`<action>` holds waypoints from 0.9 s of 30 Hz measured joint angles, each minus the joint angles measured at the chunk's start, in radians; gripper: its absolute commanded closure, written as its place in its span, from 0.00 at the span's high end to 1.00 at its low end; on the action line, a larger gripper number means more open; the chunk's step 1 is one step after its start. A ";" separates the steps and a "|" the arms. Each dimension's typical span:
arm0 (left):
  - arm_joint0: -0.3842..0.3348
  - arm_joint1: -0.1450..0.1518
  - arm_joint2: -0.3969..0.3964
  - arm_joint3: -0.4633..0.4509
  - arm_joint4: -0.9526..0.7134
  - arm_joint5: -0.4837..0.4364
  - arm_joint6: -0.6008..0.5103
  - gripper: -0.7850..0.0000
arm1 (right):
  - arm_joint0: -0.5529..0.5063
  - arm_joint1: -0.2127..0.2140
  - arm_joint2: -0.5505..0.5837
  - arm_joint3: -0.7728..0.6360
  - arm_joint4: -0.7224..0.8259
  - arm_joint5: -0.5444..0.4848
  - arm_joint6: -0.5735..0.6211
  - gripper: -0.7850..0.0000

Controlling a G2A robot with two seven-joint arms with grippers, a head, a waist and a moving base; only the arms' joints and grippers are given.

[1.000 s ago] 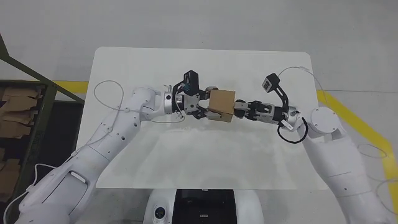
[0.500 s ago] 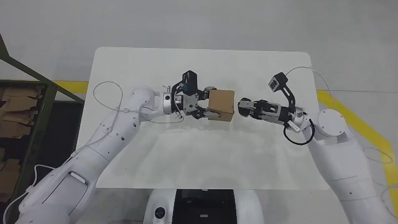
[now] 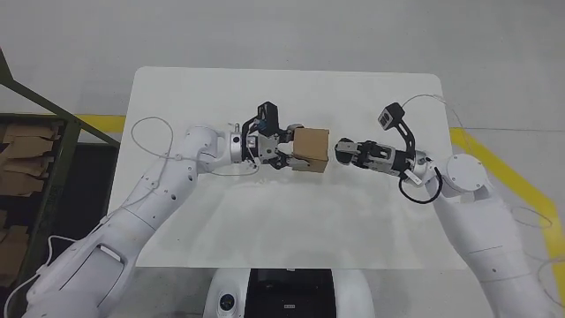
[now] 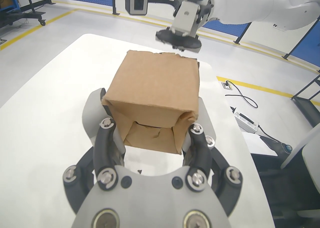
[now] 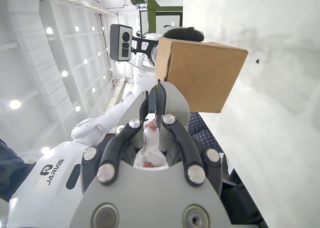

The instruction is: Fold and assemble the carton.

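1. The carton (image 3: pixel 312 148) is seen at the centre of the top view, over the middle of the white table (image 3: pixel 371 221).
2. It is grasped at its frame-left end by the left gripper (image 3: pixel 285 148), with one finger laid on each of two opposite sides. Its open end, with flaps folded inward, is turned toward that wrist.
3. The right gripper (image 3: pixel 339 151) is placed just right of the carton, its fingers (image 5: pixel 172 103) pressed together with nothing between them.
4. Its tips do not touch the carton.
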 measured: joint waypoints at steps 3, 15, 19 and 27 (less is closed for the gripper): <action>0.002 -0.004 0.007 0.029 0.014 0.007 0.001 0.72 | -0.016 0.005 0.020 -0.012 -0.006 0.004 -0.004 0.09; -0.003 -0.016 0.034 0.104 0.187 0.093 0.028 0.95 | -0.057 0.004 0.007 -0.027 0.014 -0.006 -0.025 0.09; -0.003 -0.017 0.029 0.117 0.193 0.085 0.050 1.00 | -0.060 0.002 -0.001 -0.019 0.020 -0.011 -0.028 0.08; 0.039 0.014 -0.075 0.057 0.157 0.063 0.154 1.00 | -0.047 -0.001 -0.005 0.043 0.020 -0.030 -0.045 0.07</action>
